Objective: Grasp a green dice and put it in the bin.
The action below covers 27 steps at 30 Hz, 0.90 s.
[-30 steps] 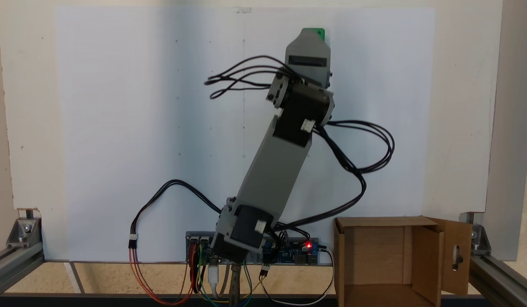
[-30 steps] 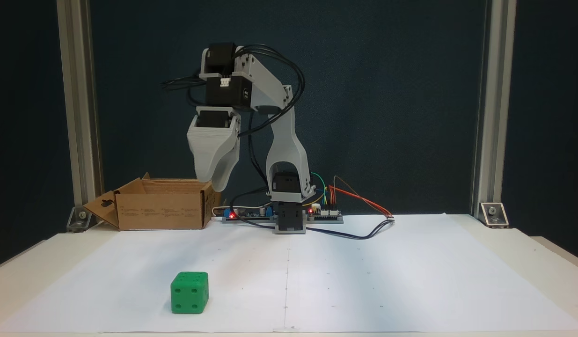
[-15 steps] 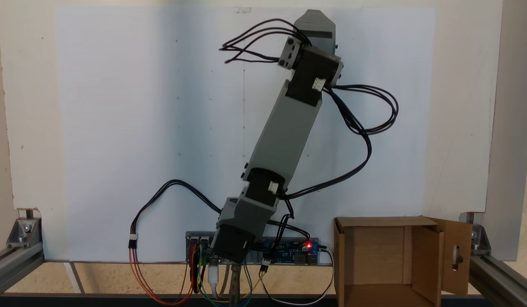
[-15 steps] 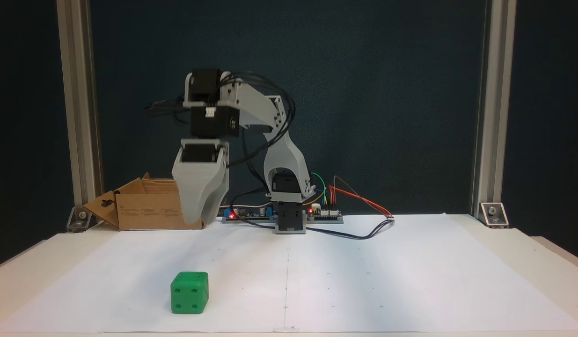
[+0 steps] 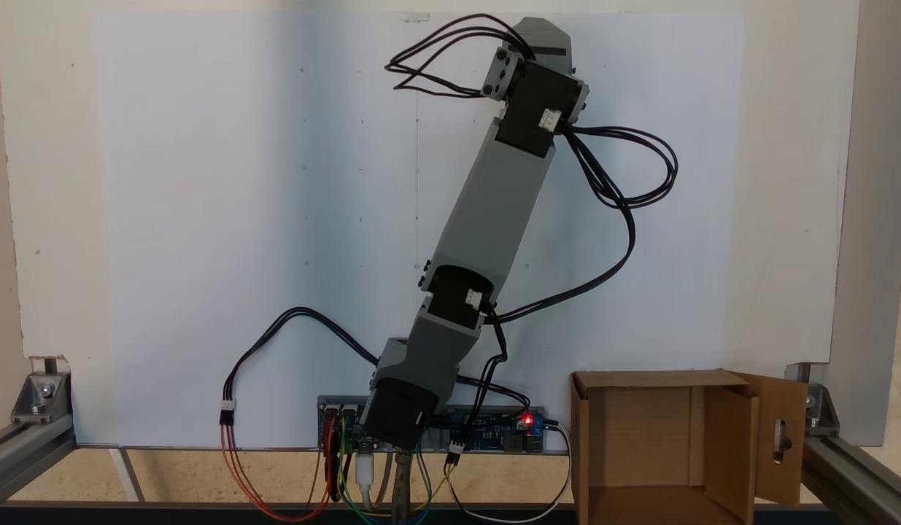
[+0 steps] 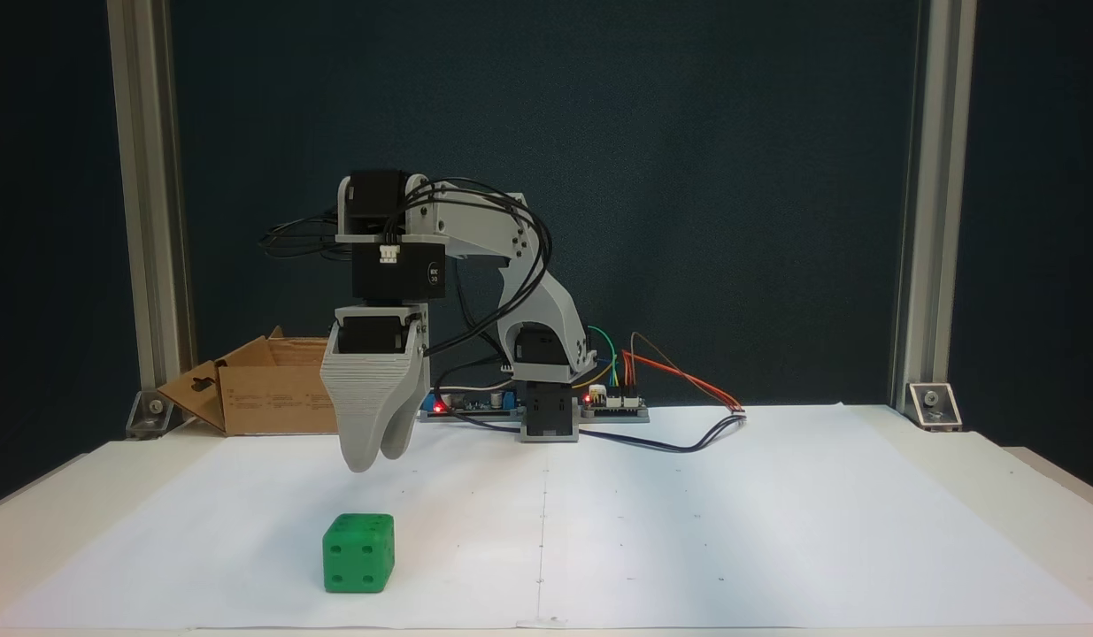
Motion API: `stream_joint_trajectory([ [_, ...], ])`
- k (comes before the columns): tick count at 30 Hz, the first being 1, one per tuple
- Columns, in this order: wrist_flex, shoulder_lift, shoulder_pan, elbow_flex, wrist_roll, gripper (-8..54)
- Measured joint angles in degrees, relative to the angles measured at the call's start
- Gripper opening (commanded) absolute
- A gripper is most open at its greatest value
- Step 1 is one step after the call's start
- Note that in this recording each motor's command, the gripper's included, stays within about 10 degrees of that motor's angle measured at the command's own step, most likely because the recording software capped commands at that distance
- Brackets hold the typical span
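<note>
Dice: hidden beneath the arm's wrist (image 5: pixel 541 109) in a fixed view.
Box (image 5: pixel 640 437): bottom cut off by that picture's lower edge; in another fixed view its right part (image 6: pixel 272 398) sits behind the hand (image 6: pixel 378 456).
Hand: the two tips overlap; gap unreadable.
Box label print: too small to read.

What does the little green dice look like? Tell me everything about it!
The green dice is a small, bright green cube that looks like plastic, with rounded edges and round sunken dots. The face toward the camera shows four dots. It sits flat on the white paper near the front of the table. Nothing touches it; the gripper hangs above it.
</note>
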Motion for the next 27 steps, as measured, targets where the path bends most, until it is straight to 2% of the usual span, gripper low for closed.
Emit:
stream_joint_trajectory([
  [27,-1.23,-4.83,0.44,-2.64,0.0,41.7],
])
